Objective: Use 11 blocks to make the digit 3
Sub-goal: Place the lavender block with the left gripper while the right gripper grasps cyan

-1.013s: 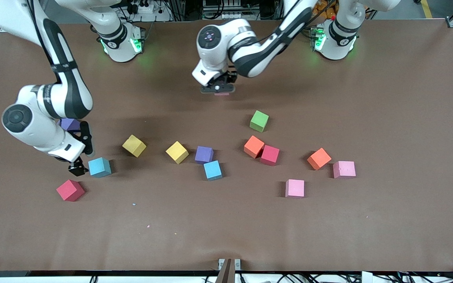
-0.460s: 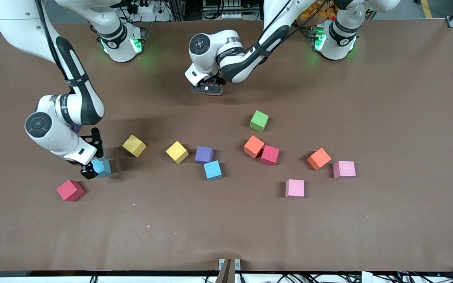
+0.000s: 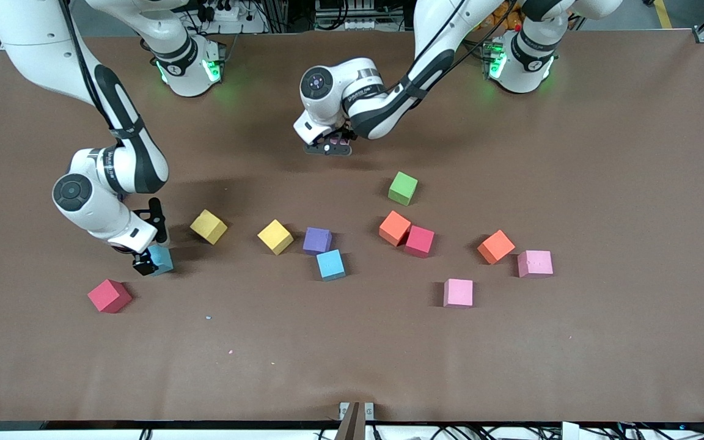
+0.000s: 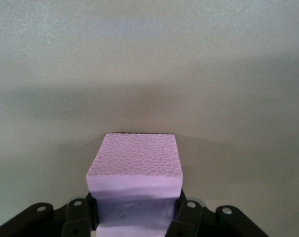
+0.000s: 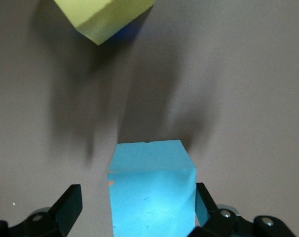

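Left gripper [image 3: 328, 148]: I see it low over the bare brown table [image 3: 602, 183], toward the robots' side of the scattered cubes; its fingers [image 4: 83, 215] are clamped on a small pink foam cube [image 4: 134, 170].

Right gripper [image 3: 151, 260]: I see it down at a light blue foam cube [image 5: 152, 190] toward the right arm's end of the table; its fingers [image 5: 70, 205] stand wide apart, one on each side of the cube, with a gap showing on at least one side.

Nearby cubes: a red foam cube [image 3: 109, 296] lies nearer to the front camera than the straddled blue one; a yellow foam cube [image 3: 208, 226] lies just beside it toward the table's middle.

Middle group: a second yellow cube [image 3: 275, 236], a purple cube [image 3: 317, 240] and a second light blue cube [image 3: 330, 264], the last two touching at a corner.

Left arm's end: a green cube [image 3: 403, 187]; an orange cube [image 3: 395, 228] touching a crimson cube [image 3: 419, 241]; a second orange cube [image 3: 496, 246] just beside a pink cube [image 3: 535, 263]; another pink cube [image 3: 458, 293] nearest the front camera.

Digit 3: I see no figure laid out; the cubes lie loose and variously turned.
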`<state>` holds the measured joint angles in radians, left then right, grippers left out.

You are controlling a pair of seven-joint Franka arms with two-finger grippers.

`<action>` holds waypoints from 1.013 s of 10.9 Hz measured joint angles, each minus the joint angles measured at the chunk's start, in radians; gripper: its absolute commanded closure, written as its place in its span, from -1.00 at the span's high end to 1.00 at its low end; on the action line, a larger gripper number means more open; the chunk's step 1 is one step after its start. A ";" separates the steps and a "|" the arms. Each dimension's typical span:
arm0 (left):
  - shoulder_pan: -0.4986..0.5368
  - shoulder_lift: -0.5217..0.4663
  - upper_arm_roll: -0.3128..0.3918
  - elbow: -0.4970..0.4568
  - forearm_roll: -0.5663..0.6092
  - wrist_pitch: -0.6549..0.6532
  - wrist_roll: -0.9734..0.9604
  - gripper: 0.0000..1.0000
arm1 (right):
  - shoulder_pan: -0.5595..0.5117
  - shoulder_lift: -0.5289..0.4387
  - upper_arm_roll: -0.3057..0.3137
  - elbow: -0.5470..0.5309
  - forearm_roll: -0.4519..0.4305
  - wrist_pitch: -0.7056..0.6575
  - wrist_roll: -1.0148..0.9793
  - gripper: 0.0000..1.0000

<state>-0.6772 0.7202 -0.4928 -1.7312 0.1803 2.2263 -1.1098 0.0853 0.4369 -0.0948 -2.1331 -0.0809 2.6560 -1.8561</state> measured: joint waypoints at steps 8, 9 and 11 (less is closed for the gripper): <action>0.053 -0.082 -0.002 0.035 0.000 -0.069 -0.068 1.00 | 0.000 0.017 0.000 -0.002 0.000 0.017 0.000 0.65; 0.088 -0.125 -0.003 0.036 0.000 -0.108 -0.067 1.00 | 0.000 0.017 0.000 -0.001 0.000 0.018 0.000 0.56; 0.179 -0.184 -0.003 0.018 0.000 -0.171 -0.062 1.00 | 0.000 0.017 0.000 0.001 0.000 0.022 0.000 0.31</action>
<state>-0.4983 0.5366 -0.4961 -1.7131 0.1803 2.0551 -1.1717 0.0852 0.4538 -0.0953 -2.1317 -0.0810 2.6775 -1.8560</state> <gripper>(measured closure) 0.000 0.167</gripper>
